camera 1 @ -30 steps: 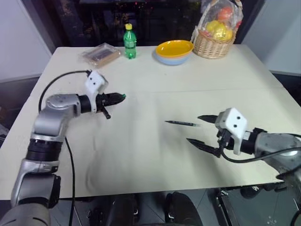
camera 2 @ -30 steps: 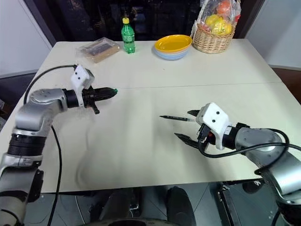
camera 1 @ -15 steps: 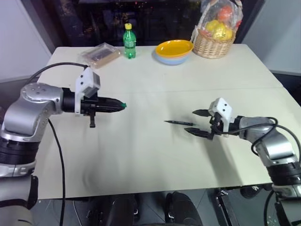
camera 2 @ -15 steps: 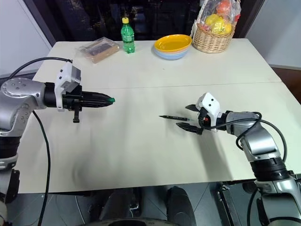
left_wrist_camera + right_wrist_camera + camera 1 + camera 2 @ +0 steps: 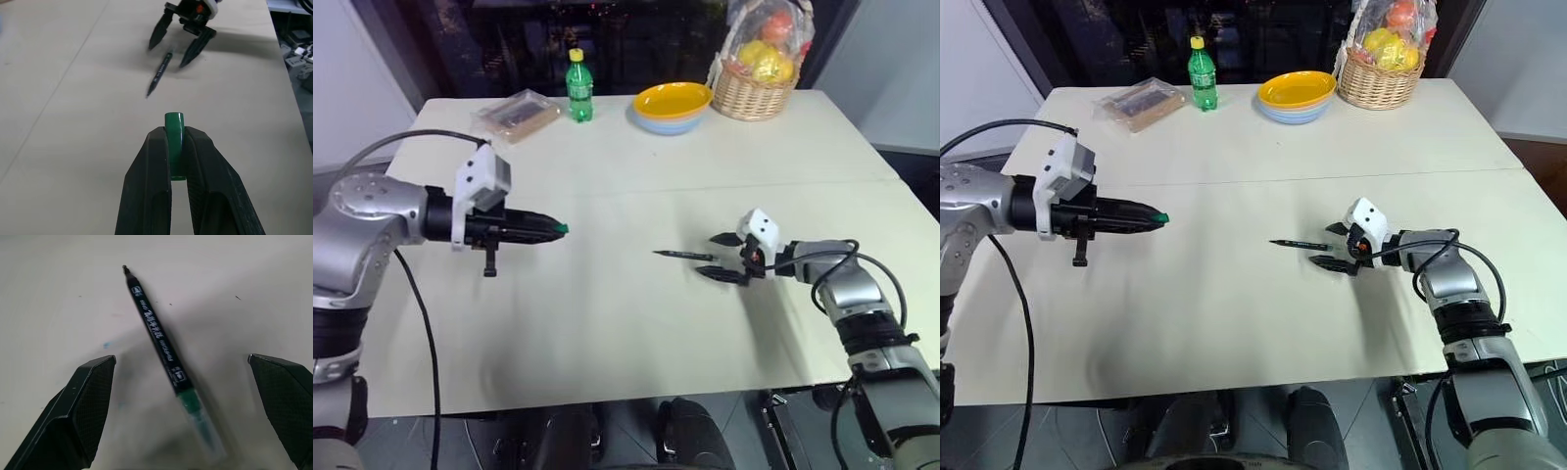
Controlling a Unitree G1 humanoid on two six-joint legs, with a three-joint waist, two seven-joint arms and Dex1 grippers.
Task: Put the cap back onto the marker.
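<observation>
The marker lies flat on the bench, uncapped, its rear end between the wide-spread fingers of the right claw, not yet gripped. The left claw pinches the cap above the bench, well apart. Grasping the marker and capping it remain.

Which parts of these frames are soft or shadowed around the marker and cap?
Right wrist view: the marker has sharp print along its barrel, but its green end nearest the camera smears out of focus, with a soft shadow beside it on the table. Left wrist view: the cap and fingers are crisp; the right gripper beyond is slightly blurred and casts a dark shadow.
</observation>
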